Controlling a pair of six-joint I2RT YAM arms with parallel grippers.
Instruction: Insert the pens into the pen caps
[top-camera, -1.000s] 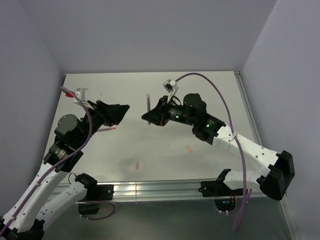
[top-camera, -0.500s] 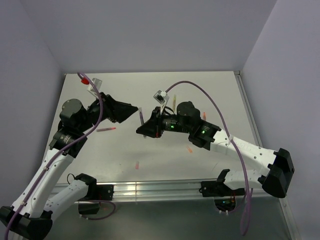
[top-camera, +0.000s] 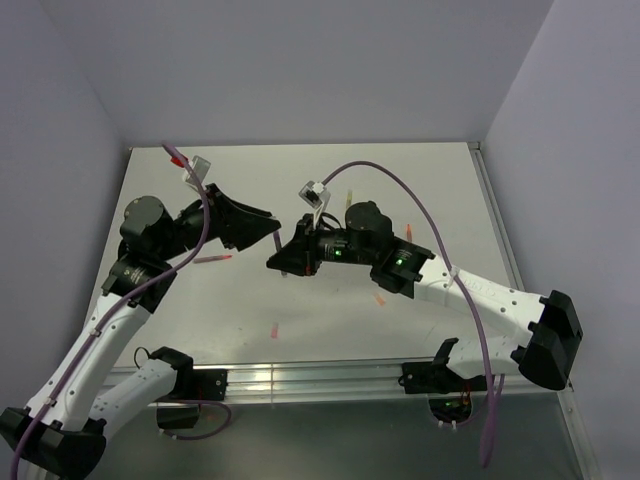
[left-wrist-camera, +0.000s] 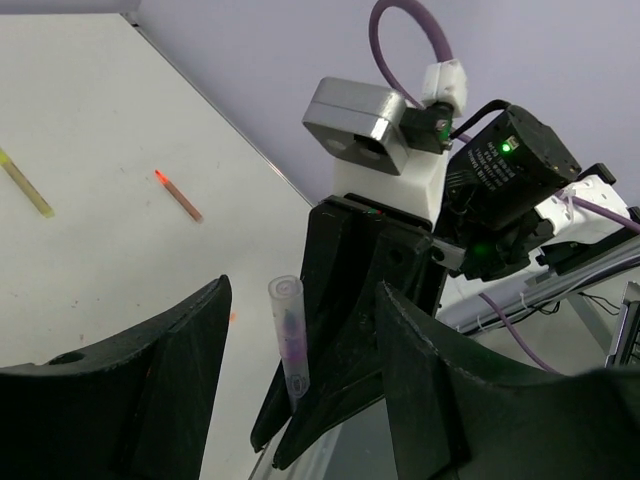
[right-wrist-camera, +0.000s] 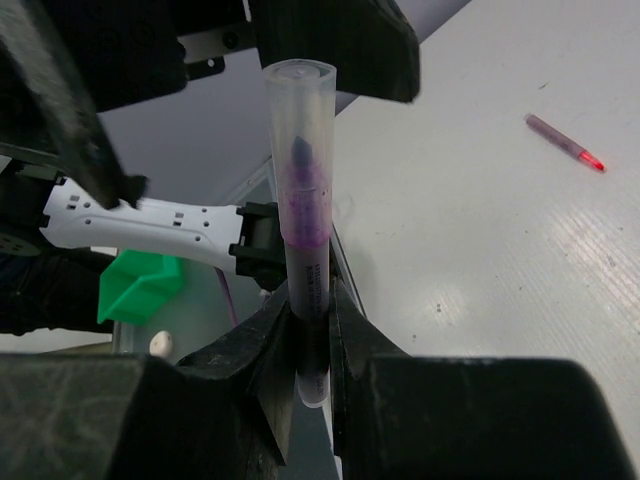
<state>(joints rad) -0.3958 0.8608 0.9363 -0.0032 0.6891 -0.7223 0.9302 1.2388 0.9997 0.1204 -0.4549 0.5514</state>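
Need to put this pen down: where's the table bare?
Bare: the table's far right corner beyond the right arm, and near patch between pink cap and orange cap. Crowded: centre, where left end effector and right end effector meet at the purple pen.

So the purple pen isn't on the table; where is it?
In the right wrist view, the purple pen stands upright, clamped in the right pincer, its top end between the open fingers of the left pincer.

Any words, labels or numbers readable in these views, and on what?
None can be read.
Purple pen in the right gripper: no print shows.
Yellow pen and red pen on the table: too small to tell.
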